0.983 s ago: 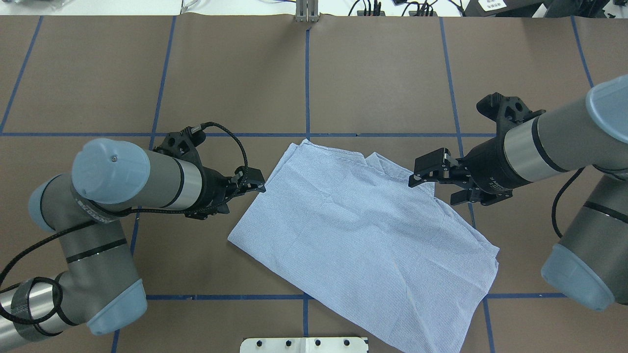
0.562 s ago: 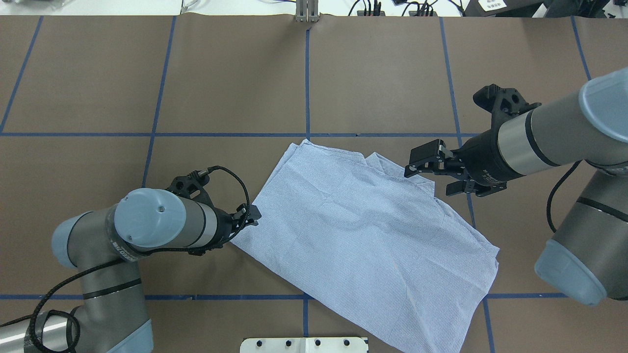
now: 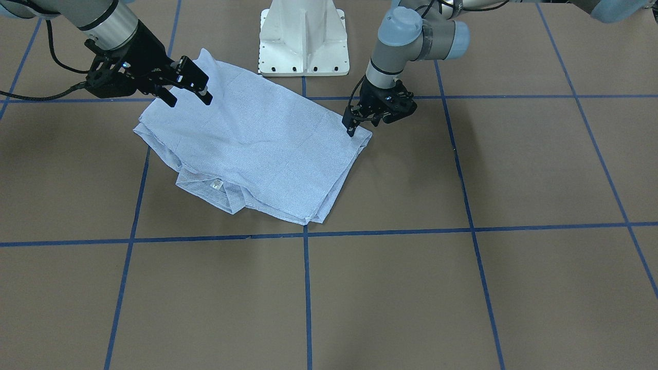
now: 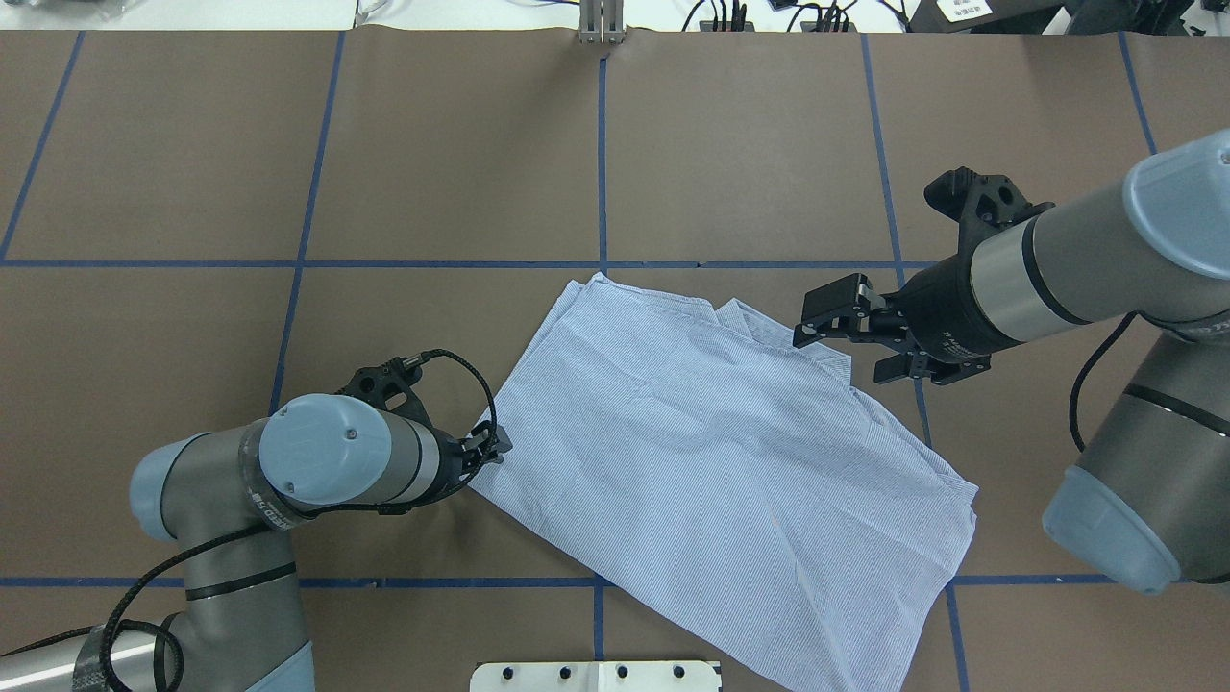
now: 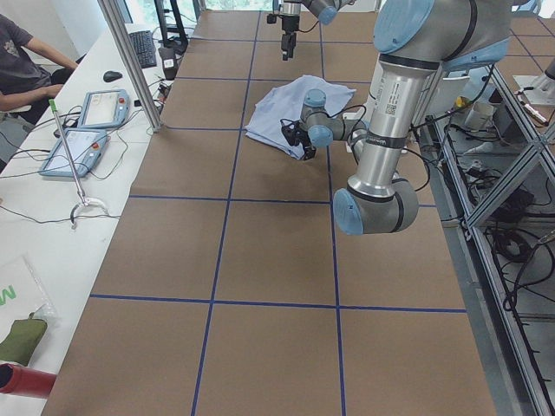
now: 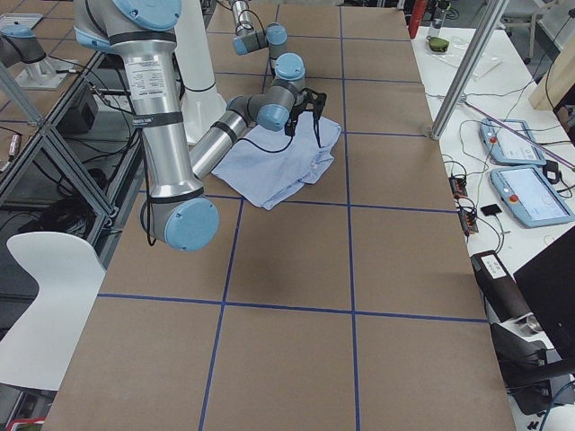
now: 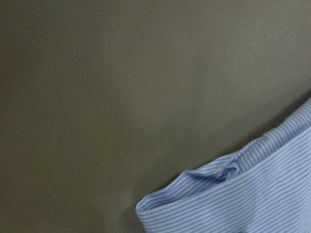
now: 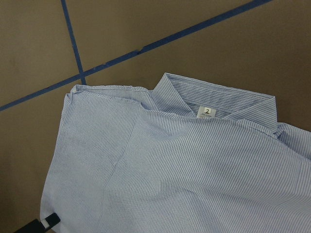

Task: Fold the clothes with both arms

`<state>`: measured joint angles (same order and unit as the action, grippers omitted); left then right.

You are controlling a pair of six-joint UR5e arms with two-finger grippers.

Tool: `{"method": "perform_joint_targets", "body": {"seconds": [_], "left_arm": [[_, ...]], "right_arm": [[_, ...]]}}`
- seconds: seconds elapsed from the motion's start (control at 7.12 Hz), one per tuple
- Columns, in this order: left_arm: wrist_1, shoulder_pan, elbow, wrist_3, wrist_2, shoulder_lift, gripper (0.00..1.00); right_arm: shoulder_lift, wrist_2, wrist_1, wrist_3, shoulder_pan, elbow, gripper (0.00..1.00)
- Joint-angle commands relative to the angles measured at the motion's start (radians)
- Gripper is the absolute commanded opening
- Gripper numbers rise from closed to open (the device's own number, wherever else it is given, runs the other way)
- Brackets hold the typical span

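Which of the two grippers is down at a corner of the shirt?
The left gripper: it points straight down at the shirt's corner. The right gripper is angled over the opposite edge, with its jaws wide open and holding nothing.

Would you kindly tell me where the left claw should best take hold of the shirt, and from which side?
Probably the corner of the shirt beside the left claw. Come in low from the table side: the left wrist view shows its folded edge puckered slightly there, so a finger might slip under both layers.
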<state>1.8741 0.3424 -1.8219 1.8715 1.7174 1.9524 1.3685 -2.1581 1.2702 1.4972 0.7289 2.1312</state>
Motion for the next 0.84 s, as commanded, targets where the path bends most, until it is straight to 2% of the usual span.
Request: {"method": "perform_joint_targets", "body": {"seconds": [0.0,0.56,0.7], "left_arm": [[-0.010,0.007,-0.011,0.000,0.001,0.002,0.83],[-0.010,0.015,0.004,0.000,-0.010,0.002,0.81],[-0.010,0.015,0.004,0.000,-0.012,0.002,0.76]], "right_arm": [[0.000,0.000,0.000,0.000,0.001,-0.001,1.00],[0.000,0.000,0.000,0.000,0.000,-0.004,1.00],[0.000,0.000,0.000,0.001,0.000,-0.005,1.00]]}}
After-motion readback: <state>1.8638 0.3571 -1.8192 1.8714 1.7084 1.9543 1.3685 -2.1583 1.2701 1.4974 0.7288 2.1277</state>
